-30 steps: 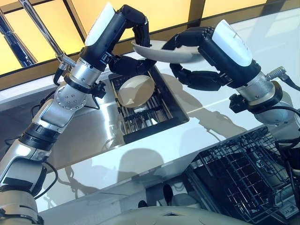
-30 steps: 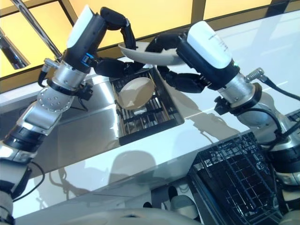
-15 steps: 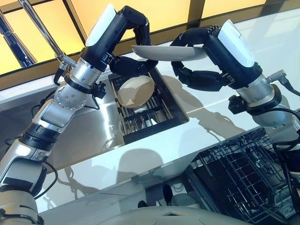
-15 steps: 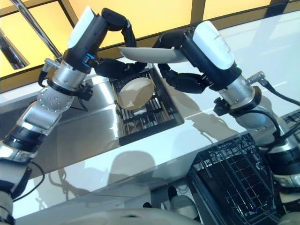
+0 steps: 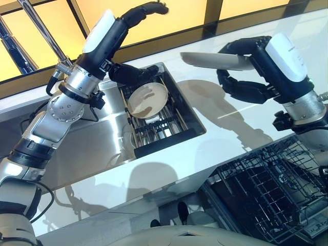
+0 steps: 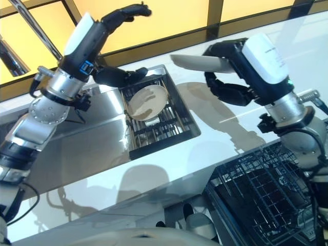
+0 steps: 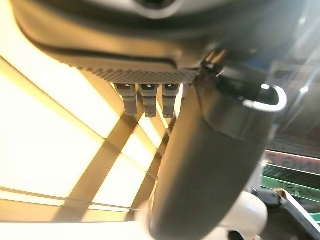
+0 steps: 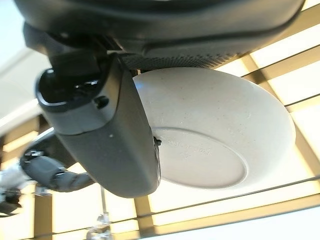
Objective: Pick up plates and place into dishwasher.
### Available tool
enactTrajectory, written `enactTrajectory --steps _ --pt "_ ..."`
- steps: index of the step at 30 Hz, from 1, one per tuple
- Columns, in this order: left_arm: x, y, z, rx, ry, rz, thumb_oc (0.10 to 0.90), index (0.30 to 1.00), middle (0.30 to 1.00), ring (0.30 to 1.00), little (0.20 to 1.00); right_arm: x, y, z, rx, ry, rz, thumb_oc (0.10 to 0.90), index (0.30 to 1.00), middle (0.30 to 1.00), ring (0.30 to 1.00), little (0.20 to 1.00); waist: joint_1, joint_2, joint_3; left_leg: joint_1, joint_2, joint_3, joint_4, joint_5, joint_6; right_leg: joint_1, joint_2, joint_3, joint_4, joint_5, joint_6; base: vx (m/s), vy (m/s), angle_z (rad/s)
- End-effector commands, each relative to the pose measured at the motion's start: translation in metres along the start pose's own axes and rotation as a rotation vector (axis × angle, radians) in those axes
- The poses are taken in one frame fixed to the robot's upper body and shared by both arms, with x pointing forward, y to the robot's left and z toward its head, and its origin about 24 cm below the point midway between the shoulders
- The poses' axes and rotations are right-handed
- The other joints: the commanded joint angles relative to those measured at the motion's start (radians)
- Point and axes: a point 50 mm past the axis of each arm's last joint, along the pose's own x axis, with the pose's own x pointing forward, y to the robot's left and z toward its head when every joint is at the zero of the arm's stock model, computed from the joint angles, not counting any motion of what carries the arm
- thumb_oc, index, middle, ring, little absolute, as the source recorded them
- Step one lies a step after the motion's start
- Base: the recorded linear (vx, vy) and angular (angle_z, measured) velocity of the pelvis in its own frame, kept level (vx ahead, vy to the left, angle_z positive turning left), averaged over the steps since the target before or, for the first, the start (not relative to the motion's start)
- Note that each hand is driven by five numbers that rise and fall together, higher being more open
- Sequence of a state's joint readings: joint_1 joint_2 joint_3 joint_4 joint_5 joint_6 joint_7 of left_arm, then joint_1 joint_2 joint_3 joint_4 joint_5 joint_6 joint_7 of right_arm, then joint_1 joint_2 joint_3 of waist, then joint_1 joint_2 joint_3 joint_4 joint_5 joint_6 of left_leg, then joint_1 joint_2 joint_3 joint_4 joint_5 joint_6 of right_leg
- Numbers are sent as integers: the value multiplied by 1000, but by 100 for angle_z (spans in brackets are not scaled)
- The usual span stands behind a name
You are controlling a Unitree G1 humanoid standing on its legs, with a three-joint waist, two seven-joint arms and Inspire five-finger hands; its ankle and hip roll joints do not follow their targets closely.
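Note:
My right hand holds a white plate tilted steeply above the white counter, right of the sink; fingers lie over the plate and the thumb curls beneath, and its underside shows in the right wrist view. My left hand is up over the sink's far edge, fingers straight and spread, thumb out below, with nothing in it. A second cream plate lies flat on the dark rack inside the sink. The black wire dishwasher basket stands at the lower right.
A steel sink basin lies left of the rack. A slanted metal tap pipe rises at the upper left. The glossy white counter runs between the sink and the dishwasher basket. Yellow panels with dark bars stand behind.
My left hand has let go of the plate and lifted away with its fingers opened. My right hand has carried the plate to the right, away from the sink.

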State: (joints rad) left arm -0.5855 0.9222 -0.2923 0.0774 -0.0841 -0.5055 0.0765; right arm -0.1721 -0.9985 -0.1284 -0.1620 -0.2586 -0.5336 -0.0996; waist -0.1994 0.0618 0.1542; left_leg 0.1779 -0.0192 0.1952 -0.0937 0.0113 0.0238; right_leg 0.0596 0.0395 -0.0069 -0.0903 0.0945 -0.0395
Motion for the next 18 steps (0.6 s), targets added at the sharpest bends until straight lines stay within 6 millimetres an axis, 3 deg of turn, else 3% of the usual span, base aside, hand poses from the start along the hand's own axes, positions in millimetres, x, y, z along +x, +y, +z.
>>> enactTrajectory --steps 1,10,17,18 --pt "0 47 0 66 -26 171 800 900 900 900 900 7 -42 4 -84 -72 -242 100 300 300 300 200 -6 -25 -127 -10 -8 22 8 -58 -7 1 -23 -25 74 -91 139 0 0 0" --pt "-32 50 -26 64 137 164 800 900 900 900 900 -22 -64 -11 -211 81 -269 100 300 300 300 200 -41 -33 -128 -7 -2 46 7 -61 -5 -7 -11 4 65 -80 143 7 0 -6" --pt "-62 48 -32 33 197 294 800 900 900 900 900 -80 -72 -33 -190 369 -309 100 300 300 300 200 -93 -45 -116 0 2 82 7 -62 -4 -19 -8 31 57 -58 153 20 1 -14" --pt "-62 48 -32 33 197 294 800 900 900 900 900 -80 -72 -33 -190 369 -309 100 300 300 300 200 -93 -45 -116 0 2 82 7 -62 -4 -19 -8 31 57 -58 153 9 -3 -11"
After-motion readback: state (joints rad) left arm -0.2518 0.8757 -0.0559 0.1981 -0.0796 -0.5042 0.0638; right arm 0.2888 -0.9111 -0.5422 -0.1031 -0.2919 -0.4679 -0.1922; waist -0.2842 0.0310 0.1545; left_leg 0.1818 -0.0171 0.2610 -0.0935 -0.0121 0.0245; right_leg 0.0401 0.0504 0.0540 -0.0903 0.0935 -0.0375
